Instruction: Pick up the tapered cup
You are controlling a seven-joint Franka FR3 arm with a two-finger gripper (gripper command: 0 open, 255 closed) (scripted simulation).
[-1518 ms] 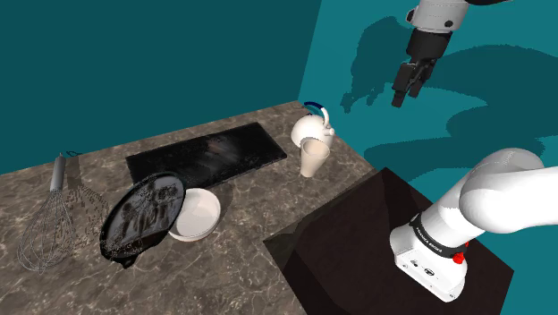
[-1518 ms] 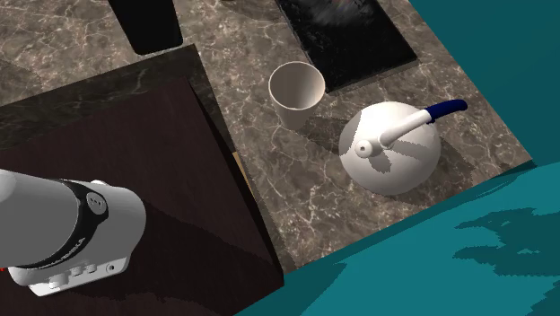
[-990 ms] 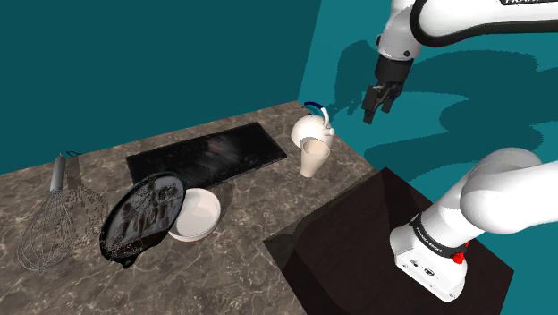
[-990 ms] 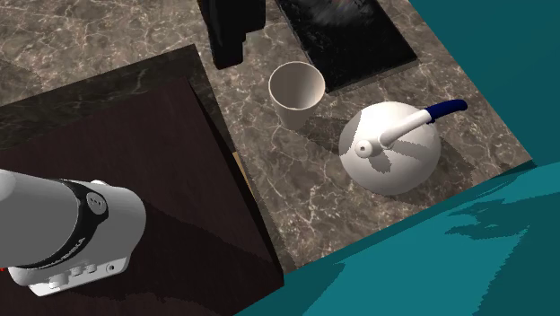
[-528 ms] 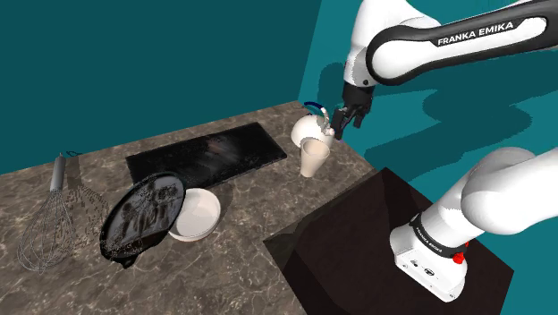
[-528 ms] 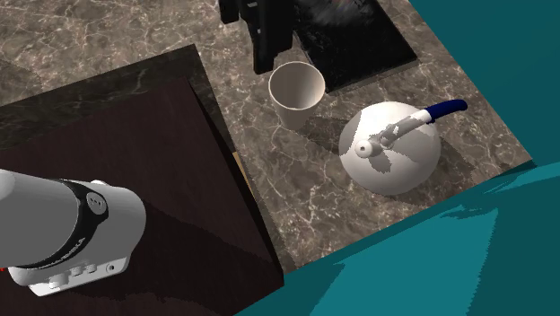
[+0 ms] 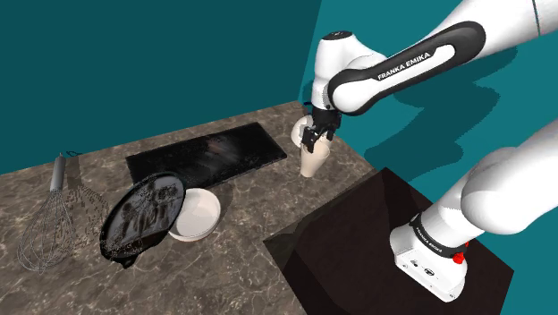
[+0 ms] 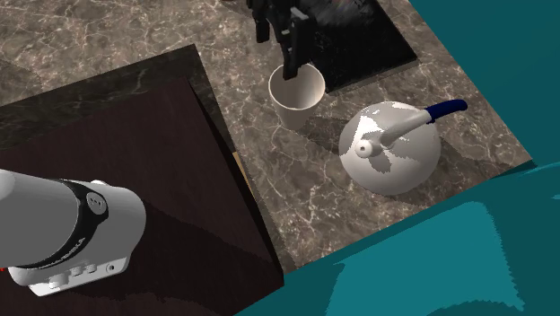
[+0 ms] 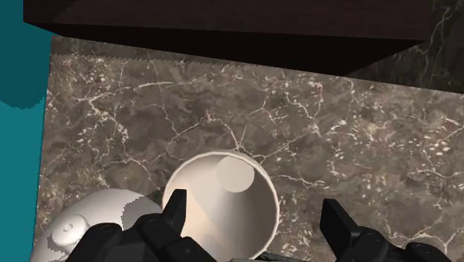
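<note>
The tapered cup (image 7: 310,162) is a cream, open-topped cup standing upright on the marbled counter, right beside a white kettle (image 8: 390,148) with a blue handle. My black gripper (image 7: 314,136) hangs just above the cup's mouth, pointing down, open and holding nothing. In the wrist view the cup (image 9: 223,197) lies below and between the spread fingers of the gripper (image 9: 254,210), closer to one fingertip (image 9: 176,202) than to the other. From the second exterior view the gripper (image 8: 278,45) hovers over the far rim of the cup (image 8: 296,90).
A black cooktop (image 7: 206,154) lies behind the cup. A white bowl (image 7: 195,215), a dark plate (image 7: 141,213) and a wire whisk (image 7: 49,224) sit toward the shoulder view's left. The dark stand (image 7: 393,242) borders the counter near the cup. The kettle (image 9: 89,219) stands close to the cup, with a gap between them.
The arm swung down from high at the shoulder view's right and now has the gripper just over the cup. The fingers stayed open; cup and kettle have not moved.
</note>
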